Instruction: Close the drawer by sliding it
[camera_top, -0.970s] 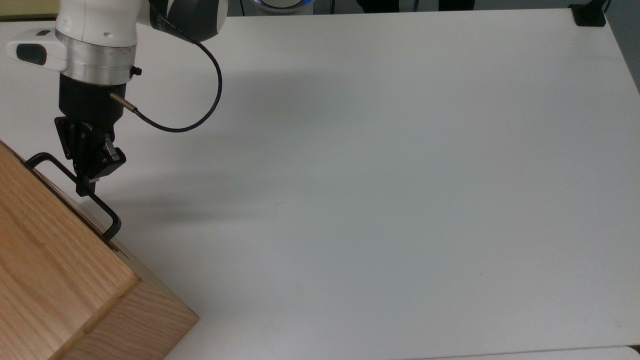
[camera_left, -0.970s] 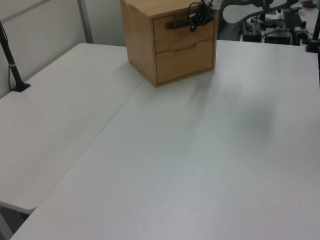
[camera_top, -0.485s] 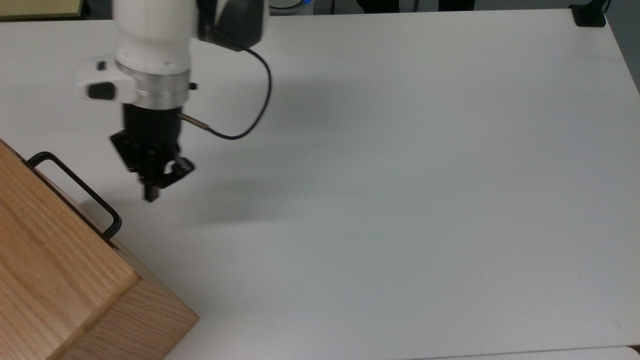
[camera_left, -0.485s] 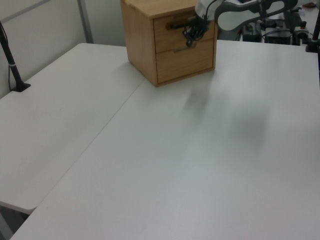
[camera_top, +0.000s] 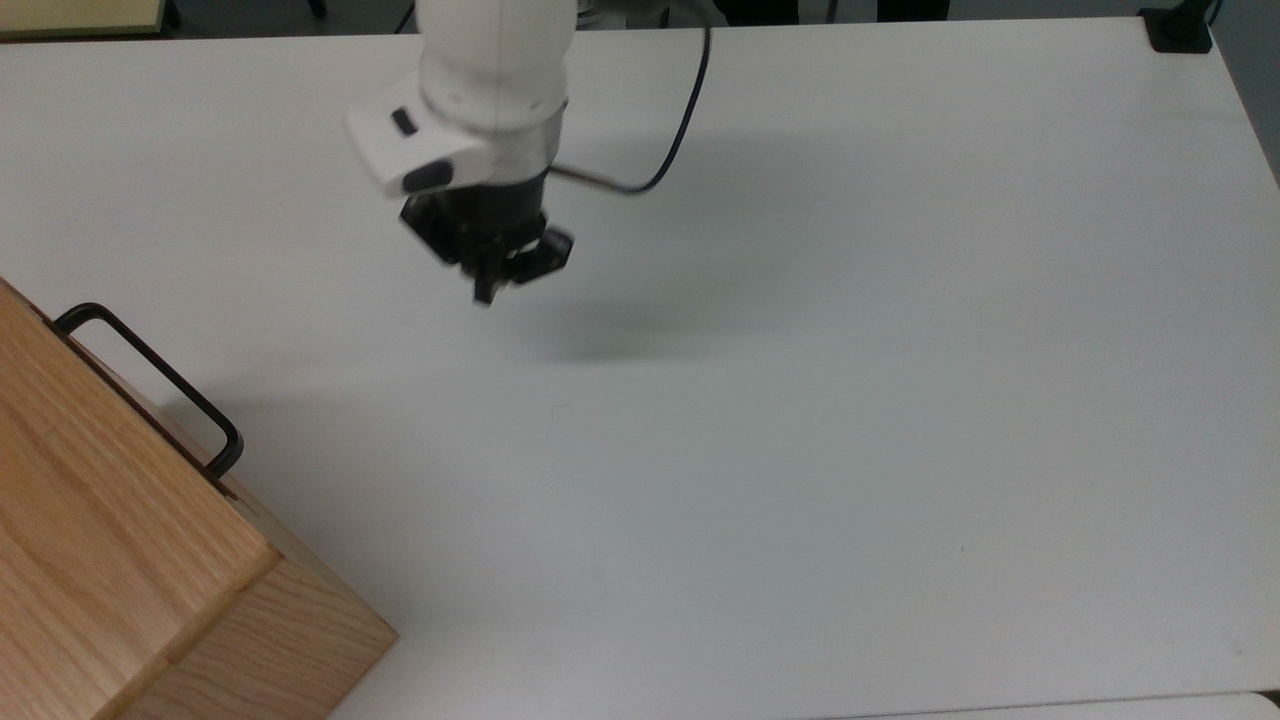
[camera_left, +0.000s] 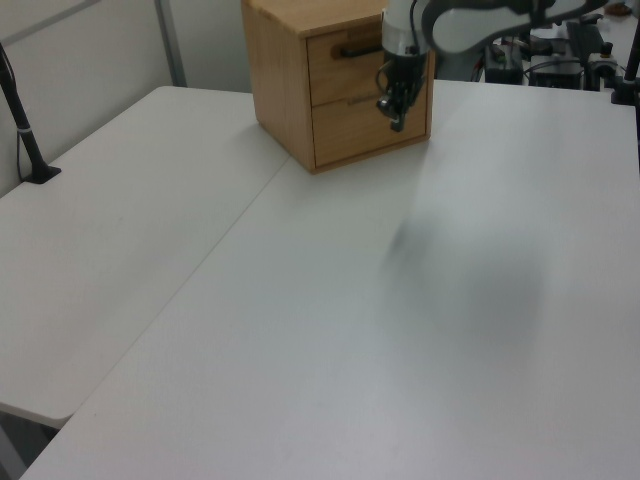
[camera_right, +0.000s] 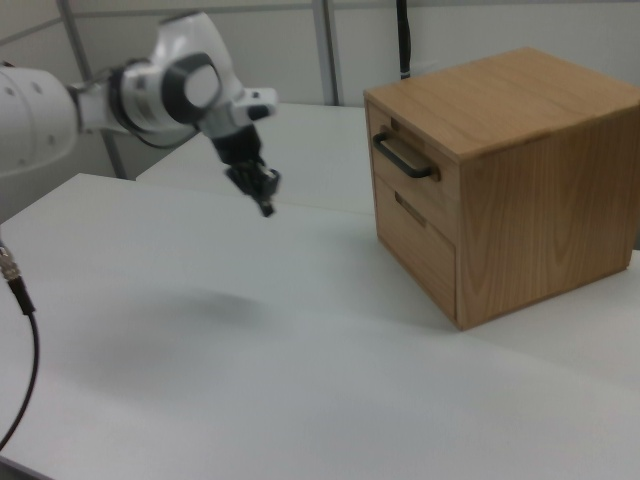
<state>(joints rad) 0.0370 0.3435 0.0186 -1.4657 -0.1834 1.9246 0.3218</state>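
On white table (camera_top: 850, 400) — cabinet (camera_right: 520, 170) (oak-grain), grey partitions (camera_right: 280, 45)

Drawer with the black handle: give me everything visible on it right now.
The drawer is the upper of two in a light oak-grain cabinet standing on the white table. It has a flat wood front and a black U-shaped bar handle mounted horizontally. In the right view its front sits about flush with the cabinet face, so it looks closed. Nothing touches it; the gripper hangs above the table, well clear of the handle.
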